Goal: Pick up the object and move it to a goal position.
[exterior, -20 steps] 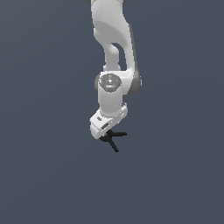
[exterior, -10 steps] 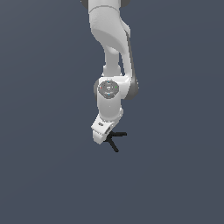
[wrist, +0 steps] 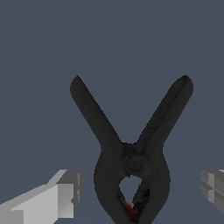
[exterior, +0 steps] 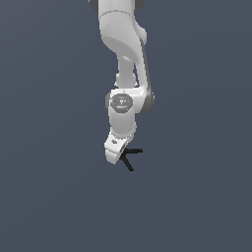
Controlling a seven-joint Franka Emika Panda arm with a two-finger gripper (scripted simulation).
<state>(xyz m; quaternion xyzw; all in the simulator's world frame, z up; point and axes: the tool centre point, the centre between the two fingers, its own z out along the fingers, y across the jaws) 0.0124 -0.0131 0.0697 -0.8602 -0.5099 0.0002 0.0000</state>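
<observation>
The black spring clamp [wrist: 131,162] lies flat on the table [exterior: 59,187], directly under the gripper [wrist: 140,192]. Its two handles splay away from the wrist, its orange-red jaw tip toward it. The gripper's fingers [wrist: 65,192] stand wide apart either side of the clamp, touching nothing.

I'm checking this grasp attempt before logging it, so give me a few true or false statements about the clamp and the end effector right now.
1. The end effector is open, one finger on each side of the clamp. True.
2. The clamp is already lifted, squeezed between the fingers. False: in the wrist view there is a gap between each finger and the clamp.
3. The clamp's two handles splay apart in a V. True.
4. The clamp is entirely black. False: an orange-red patch shows at its jaw tip.
5. In the exterior view, the handles stick out on the exterior view's left of the end effector. False: they stick out on its right.
</observation>
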